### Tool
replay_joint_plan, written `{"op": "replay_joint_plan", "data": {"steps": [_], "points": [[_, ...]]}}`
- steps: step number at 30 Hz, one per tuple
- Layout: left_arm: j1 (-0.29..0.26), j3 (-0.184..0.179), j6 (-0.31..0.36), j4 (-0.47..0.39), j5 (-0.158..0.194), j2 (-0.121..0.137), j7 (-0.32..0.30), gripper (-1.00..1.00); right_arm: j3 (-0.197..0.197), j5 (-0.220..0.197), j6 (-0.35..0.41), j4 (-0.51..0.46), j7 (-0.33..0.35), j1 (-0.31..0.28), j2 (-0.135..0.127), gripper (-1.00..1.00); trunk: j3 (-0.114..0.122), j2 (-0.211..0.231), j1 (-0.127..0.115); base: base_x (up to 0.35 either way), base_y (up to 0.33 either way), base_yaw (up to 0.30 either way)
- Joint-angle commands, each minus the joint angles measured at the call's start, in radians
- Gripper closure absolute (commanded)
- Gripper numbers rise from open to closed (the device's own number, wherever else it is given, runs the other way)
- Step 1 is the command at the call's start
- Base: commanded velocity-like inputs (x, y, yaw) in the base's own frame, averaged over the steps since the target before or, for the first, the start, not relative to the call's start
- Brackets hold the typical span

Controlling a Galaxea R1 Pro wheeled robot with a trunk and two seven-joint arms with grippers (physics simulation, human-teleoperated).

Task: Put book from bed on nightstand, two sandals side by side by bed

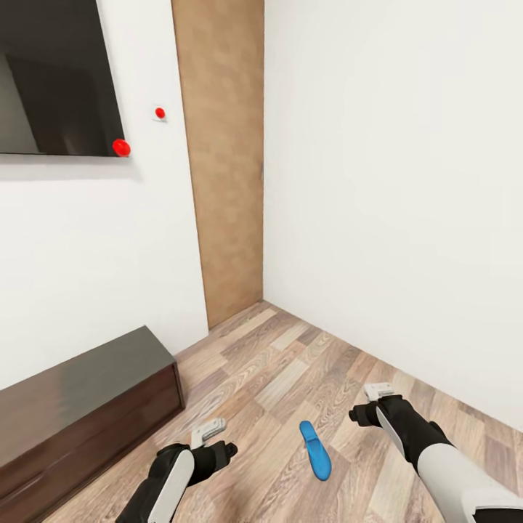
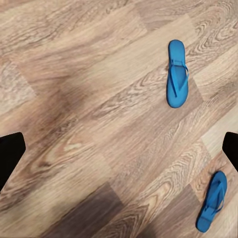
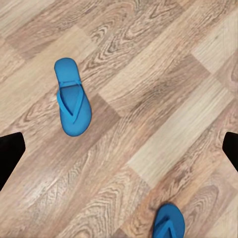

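Both hands hang empty above the wood-plank floor (image 1: 290, 363). The left hand (image 1: 209, 430) and the right hand (image 1: 378, 392) each have their fingers spread wide, dark fingertips (image 2: 11, 153) showing at the edges of the wrist views. Between the arms one blue sandal (image 1: 315, 450) lies flat on the floor; a second sandal (image 2: 212, 201) lies well apart from it. A dark wall console (image 1: 80, 407) stands to the left.

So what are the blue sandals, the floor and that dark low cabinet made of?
The sandals look like matte foam or rubber: flat, evenly blue, no shine. The floor looks like wood or wood-look planks, with grain and seams, satin finish. The cabinet looks like dark brown wood or veneer, its top glossy enough to catch light.
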Motion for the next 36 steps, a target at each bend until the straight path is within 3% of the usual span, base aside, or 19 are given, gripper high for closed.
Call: {"op": "replay_joint_plan", "data": {"steps": [1,10,14,23,36], "points": [[-0.005,-0.001,-0.005,-0.001,0.011,0.002,0.010,-1.00,0.006,0.005,0.005,-0.002,0.005,-0.001,-0.001,-1.00,-0.004,-0.008,0.004,0.000,0.000,-0.029],[-0.087,-0.002,-0.033,0.003,0.016,0.018,0.059,-1.00,0.007,0.003,0.004,-0.001,0.004,-0.002,-0.001,-1.00,-0.032,-0.071,0.038,0.000,0.000,-0.013],[-0.098,-0.002,-0.036,-0.002,0.019,0.021,0.075,-1.00,0.007,0.003,0.003,0.002,0.006,-0.004,0.001,-1.00,-0.045,-0.099,0.054,0.000,0.000,-0.003],[-0.050,-0.002,-0.046,-0.032,0.022,0.023,0.092,-1.00,0.008,0.005,0.033,-0.001,0.005,-0.008,0.054,-1.00,-0.073,-0.162,0.088,0.000,0.000,0.030],[-0.039,-0.004,-0.048,-0.035,0.024,0.021,0.092,-1.00,0.008,0.005,0.067,0.001,0.005,-0.009,0.062,-1.00,-0.114,-0.253,0.138,0.000,0.000,0.165]]}}
